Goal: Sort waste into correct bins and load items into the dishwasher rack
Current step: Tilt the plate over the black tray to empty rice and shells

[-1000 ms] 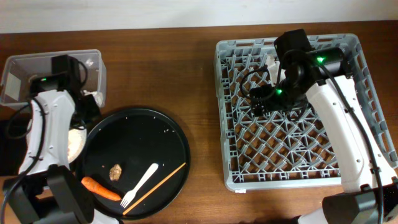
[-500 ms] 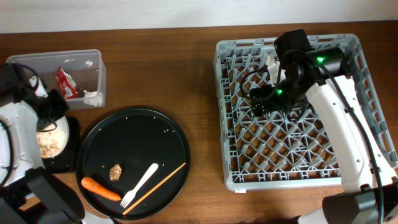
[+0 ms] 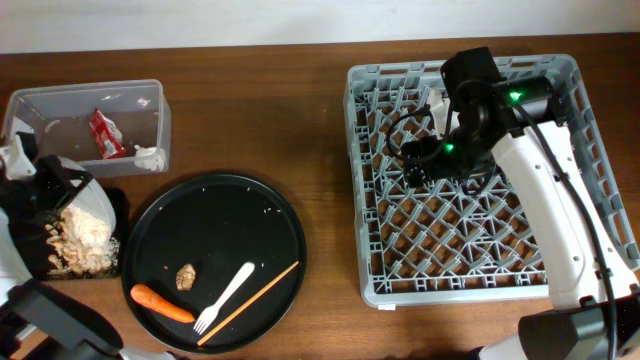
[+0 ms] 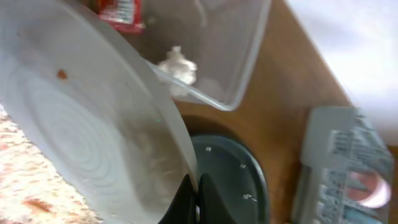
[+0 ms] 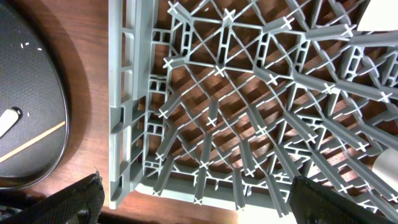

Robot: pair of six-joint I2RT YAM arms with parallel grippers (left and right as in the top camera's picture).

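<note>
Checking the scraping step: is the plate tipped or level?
Tipped: the plate, in the left gripper, is nearly bare, rice heaped beside it.

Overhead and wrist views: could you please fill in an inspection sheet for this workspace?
Surface: brown wooden table.
Job's things: plate tilted over black bin, rice piled there; wrapper and tissue in clear tub; carrot, beige chunk, fork, chopstick on round tray; rack to the right.
Clutter: nothing seen.
Grippers: left gripper shut on plate rim; right gripper open over rack.
Cables: black loop by right wrist.
Surroundings: pale wall strip behind table.
</note>
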